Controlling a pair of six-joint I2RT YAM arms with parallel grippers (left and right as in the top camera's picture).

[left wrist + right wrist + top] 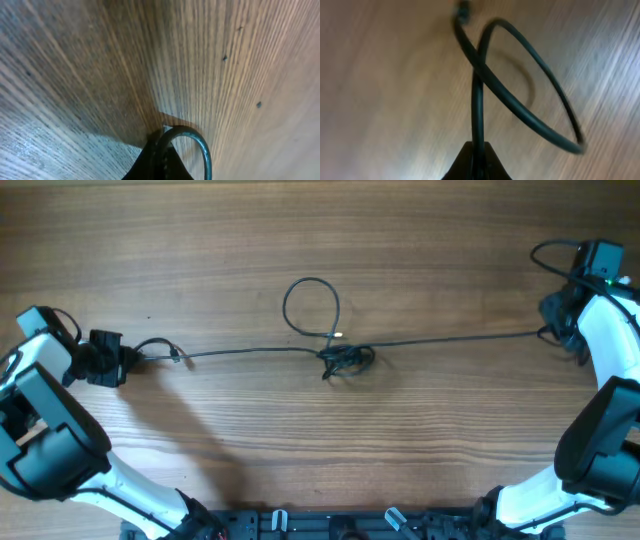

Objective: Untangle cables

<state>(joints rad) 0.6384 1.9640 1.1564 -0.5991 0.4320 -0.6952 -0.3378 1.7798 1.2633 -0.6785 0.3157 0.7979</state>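
Left gripper (124, 357): jaws closed on the left end of the cables (250, 351), with a small slack curl (155, 345) just past the tips. The left wrist view confirms this, showing closed jaws and a bend of cord rising from them. Right gripper (553, 333): jaws likewise closed, pinching the far right end. Its wrist view shows cord leaving the closed tips and crossing over itself in a loop.

Between the two, the line runs nearly straight across the counter (300, 470), the held ends well apart. I judge this to be a pull-apart in hand.

Progress: partial. The outer runs lie free and extended, but a tight knot (346, 360) sits at mid-span. An open loop (310, 305) stands above it, and a pale plug tip (339, 336) lies just beside the crossing. How many cords make up the knot cannot be told.

Outstanding: the knot and the loop feeding it. Risk noted: more tension may cinch the knot rather than release it.

Surroundings: the right arm's own wiring (555, 250) arcs near that gripper, apart from the work. No obstruction to either arm is visible
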